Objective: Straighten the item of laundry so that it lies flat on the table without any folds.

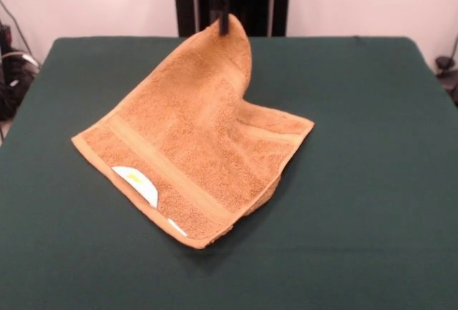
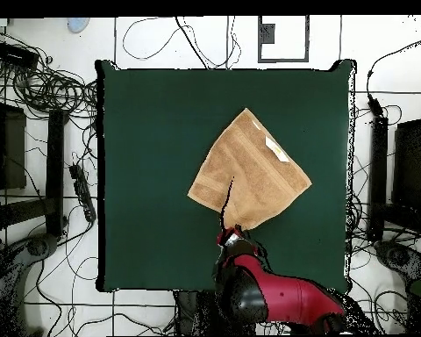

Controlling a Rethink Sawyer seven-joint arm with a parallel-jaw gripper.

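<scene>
Towel: orange-tan terry, mid-counter, one corner lifted toward the robot-side edge; white label on the low corner. Underside fold hidden.
Pincer: closed on the raised corner, fingertips partly buried in cloth.
Counter: dark green.
Surroundings: cables on the floor.

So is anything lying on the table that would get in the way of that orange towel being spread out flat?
Nothing visible does. The gripper already holds one corner of the towel lifted above the table, so nothing stands between them. Around the towel only the bare green top shows on every side; the cables and stands sit off the table.
</scene>
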